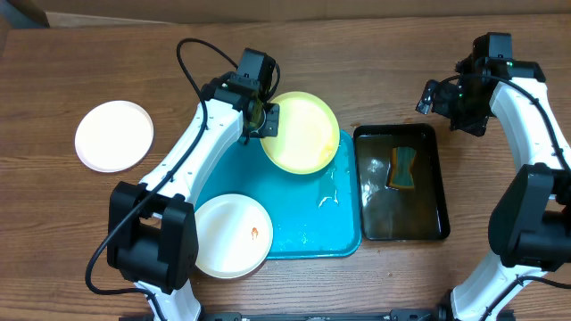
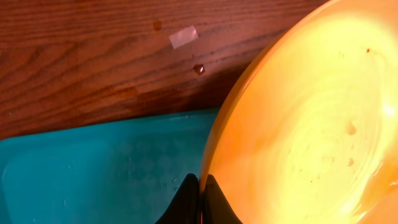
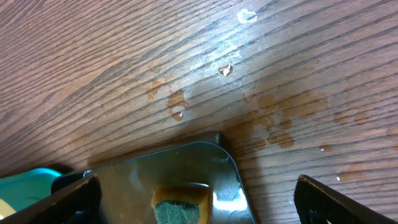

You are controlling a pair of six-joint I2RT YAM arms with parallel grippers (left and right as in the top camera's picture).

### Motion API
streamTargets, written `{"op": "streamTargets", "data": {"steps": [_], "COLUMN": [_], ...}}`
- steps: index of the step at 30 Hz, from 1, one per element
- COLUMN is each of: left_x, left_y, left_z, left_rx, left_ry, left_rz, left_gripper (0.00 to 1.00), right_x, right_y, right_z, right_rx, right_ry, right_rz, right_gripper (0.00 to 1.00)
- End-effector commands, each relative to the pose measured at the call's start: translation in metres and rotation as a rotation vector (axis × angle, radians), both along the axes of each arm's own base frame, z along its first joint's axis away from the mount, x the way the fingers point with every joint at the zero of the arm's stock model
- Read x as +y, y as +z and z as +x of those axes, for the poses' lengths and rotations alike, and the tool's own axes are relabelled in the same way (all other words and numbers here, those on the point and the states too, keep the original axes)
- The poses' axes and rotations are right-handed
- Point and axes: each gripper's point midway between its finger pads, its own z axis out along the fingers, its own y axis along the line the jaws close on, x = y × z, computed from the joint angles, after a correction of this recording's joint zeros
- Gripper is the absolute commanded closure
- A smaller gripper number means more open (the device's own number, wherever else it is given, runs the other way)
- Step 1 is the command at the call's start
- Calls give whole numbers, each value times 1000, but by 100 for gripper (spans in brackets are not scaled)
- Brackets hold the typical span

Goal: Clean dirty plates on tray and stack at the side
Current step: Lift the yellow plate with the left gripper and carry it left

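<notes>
Wooden counter (image 1: 357, 53) bears the turquoise tray (image 1: 308, 227), where the left end effector (image 2: 200, 200) grips the yellow-green plate (image 1: 303, 134) by its rim, the plate spreading to its right. Stiff, light, likely wet and slippery, so a rim pinch suits; the right end effector (image 1: 439, 96) hangs released.

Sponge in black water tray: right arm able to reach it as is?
Probably yes: the right gripper is open and empty near the far end of the black tray, and nothing covers the sponge.

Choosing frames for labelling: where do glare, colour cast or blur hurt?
Left wrist: the yellow plate looks washed-out orange and soft, too close. Overhead: even light, sharp, small glints on the wet blue tray. Right wrist: table grain crisp, sponge slightly blurred.
</notes>
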Motion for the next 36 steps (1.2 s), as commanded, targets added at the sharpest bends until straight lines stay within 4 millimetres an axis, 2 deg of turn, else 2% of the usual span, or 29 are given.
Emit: {"op": "streamTargets", "data": {"steps": [1,10,14,17,19,20,22,27,32,36], "left_x": [-5,-32,-51,-73,-91,-108,-128,-158,-178,-204], "left_y": [13,24,38,52,62,70,77,99,129,151], "left_z": [11,18,20,21,19,17,13,9,-3,-23], "left_rx": [-47,-132,-194,-242,-276,-309,-350,-515,-688,-796], "left_ry": [-24,-85,-119,-158,-199,-247,-326,-416,-448,-528], "left_rz": [1,26,54,43,30,22,28,177,401,538], "left_gripper": [96,96,96,96,96,96,96,96,96,96], "right_x": [2,2,1,-8,-21,-42,-68,-127,-160,-174], "right_y": [16,16,22,25,27,29,31,30,30,30], "right_z": [6,6,23,32,35,37,36,21,8,2], "right_rx": [-44,-44,-122,-161,-174,-190,-203,-201,-200,-200], "right_ry": [4,4,6,-13,-67,-140,-220,-362,-439,-471], "right_rz": [-1,-1,-4,-21,-16,-11,-8,-17,-24,-27], "right_gripper": [0,0,0,0,0,0,0,0,0,0]}}
